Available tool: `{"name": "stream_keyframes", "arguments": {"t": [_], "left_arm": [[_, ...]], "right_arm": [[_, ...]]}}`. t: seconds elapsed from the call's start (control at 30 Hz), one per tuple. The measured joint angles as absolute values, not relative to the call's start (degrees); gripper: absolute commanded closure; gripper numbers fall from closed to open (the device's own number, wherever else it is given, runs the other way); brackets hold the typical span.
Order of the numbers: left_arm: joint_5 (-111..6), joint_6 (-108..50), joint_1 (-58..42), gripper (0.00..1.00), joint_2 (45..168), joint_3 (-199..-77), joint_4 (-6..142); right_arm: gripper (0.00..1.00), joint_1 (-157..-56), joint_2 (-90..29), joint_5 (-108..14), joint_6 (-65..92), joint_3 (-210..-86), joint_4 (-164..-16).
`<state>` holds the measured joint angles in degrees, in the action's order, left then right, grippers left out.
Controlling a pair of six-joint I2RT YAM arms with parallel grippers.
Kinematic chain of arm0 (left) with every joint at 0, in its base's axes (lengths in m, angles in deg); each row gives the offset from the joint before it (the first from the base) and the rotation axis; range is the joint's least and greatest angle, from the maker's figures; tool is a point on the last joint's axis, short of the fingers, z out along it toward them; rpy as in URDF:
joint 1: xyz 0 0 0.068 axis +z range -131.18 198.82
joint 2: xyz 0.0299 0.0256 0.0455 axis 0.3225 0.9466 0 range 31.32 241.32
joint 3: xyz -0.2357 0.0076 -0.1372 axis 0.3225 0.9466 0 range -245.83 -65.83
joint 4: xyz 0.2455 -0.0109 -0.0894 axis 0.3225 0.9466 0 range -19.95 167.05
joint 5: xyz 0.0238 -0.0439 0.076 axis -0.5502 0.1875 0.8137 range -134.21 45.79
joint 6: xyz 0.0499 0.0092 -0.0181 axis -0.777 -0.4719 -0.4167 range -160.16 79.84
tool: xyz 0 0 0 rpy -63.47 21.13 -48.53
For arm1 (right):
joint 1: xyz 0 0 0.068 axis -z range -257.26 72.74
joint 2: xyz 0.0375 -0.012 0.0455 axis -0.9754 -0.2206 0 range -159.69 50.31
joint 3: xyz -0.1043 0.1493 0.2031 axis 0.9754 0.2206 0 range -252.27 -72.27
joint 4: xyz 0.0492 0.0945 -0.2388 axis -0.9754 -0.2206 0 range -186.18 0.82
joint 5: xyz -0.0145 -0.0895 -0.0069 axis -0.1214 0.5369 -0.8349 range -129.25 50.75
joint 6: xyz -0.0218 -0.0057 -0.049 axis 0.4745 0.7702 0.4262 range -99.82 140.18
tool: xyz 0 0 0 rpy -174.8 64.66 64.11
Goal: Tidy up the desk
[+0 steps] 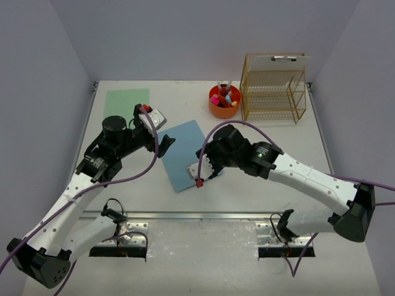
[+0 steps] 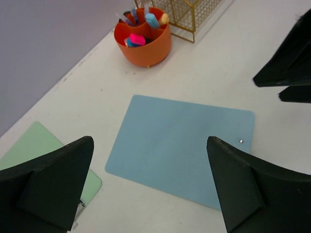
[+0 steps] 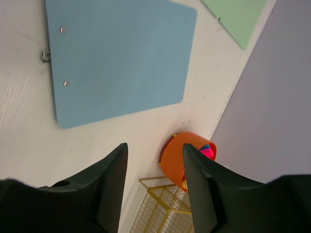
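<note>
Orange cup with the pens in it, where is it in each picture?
Top external: the orange cup sits at the back of the desk, right of centre.
Left wrist: the cup is at the top, a little left of centre.
Right wrist: the cup is at the bottom middle, partly hidden.
Shared landmark: the gold wire rack stands right beside the cup in all three views.
</note>
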<state>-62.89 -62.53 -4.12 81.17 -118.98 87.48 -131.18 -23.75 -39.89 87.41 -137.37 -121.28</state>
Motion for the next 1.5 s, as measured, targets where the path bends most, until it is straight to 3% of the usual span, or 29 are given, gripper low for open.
{"name": "stream_keyframes", "arguments": {"t": [0.2,0.43,0.73,1.03,1.2,1.37,1.5], "left_arm": [[-58.48,-59.97,-4.10,0.00,85.37,-117.71,89.58],[-58.61,-57.84,-4.10,0.00,89.37,-114.67,89.61],[-58.60,-57.96,-4.10,0.00,91.13,-110.38,89.25],[-58.37,-58.70,-4.10,0.00,92.07,-110.38,88.05],[-57.79,-57.79,-4.10,0.00,92.50,-109.51,87.05],[-55.97,-56.44,-4.10,0.00,92.50,-109.23,87.26],[-56.23,-55.81,-3.26,0.00,91.27,-108.60,87.25]], "right_arm": [[0.54,-130.65,-10.99,-43.00,86.90,-104.66,-108.46],[0.60,-125.36,-17.04,-44.20,88.88,-87.00,-85.84],[0.59,-116.75,-34.16,-47.69,93.55,-79.15,-43.52],[0.64,-116.72,-40.91,-53.29,94.86,-77.53,-31.86],[0.74,-116.76,-49.91,-55.30,96.41,-78.94,-22.53],[0.99,-116.76,-58.48,-55.94,97.45,-81.57,-14.19],[1.00,-116.76,-57.19,-55.98,97.19,-81.19,-14.12]]}}
